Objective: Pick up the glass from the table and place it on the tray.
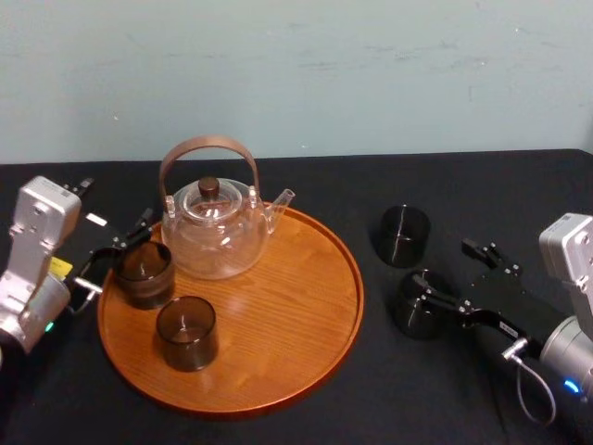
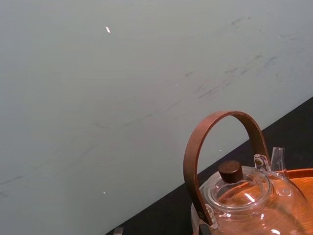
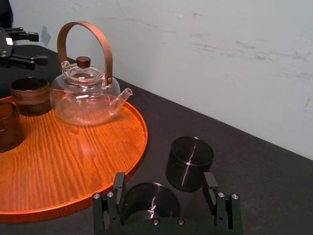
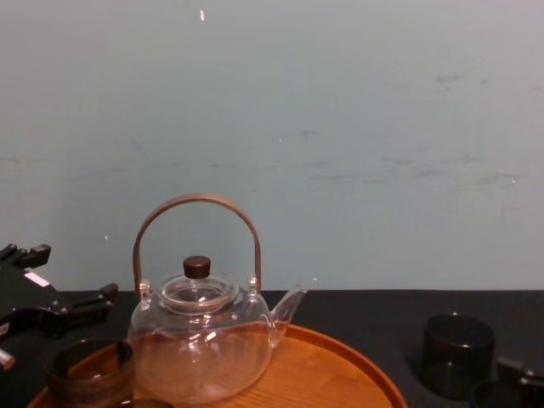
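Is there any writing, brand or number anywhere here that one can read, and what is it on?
No text can be read.
White tag on the left arm: too small to read.
Yellow sticker on that arm: too small to read.
Teapot, tray and glasses: no markings visible.

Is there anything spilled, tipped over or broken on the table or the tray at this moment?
Nothing stands out. The teapot and all four glasses stand upright, two on the tray, two on the table; no spill shows.
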Controlling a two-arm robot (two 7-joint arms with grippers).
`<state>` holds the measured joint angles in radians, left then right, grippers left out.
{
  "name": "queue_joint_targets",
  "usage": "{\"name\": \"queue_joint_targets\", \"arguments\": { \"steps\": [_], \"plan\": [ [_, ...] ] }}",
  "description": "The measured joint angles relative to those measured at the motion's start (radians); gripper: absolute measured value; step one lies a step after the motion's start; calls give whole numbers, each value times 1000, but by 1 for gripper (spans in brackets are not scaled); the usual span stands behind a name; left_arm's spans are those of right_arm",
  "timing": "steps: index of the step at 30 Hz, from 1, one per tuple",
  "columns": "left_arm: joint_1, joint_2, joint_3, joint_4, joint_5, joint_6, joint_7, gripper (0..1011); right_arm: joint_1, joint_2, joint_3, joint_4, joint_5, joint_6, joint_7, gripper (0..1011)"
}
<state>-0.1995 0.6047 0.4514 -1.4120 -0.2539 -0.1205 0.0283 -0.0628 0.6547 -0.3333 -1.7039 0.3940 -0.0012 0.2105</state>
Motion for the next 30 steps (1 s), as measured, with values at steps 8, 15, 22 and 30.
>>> {"name": "queue_joint_targets", "arguments": {
  "steps": [8, 15, 22, 30],
  "plan": [
    [0, 0, 0, 0, 0, 0, 0, 1001, -8, -19, 12, 14, 1, 11, 22, 1002],
    [0, 0, 0, 0, 0, 0, 0, 1002, -15, -39, 25, 38, 3, 20, 43, 1002],
    [0, 0, 0, 0, 0, 0, 0, 1001, -19, -52, 34, 50, -2, 25, 58, 1002],
    [0, 0, 0, 0, 0, 0, 0, 1001, -21, -71, 41, 66, -17, 30, 82, 1002]
  ]
}}
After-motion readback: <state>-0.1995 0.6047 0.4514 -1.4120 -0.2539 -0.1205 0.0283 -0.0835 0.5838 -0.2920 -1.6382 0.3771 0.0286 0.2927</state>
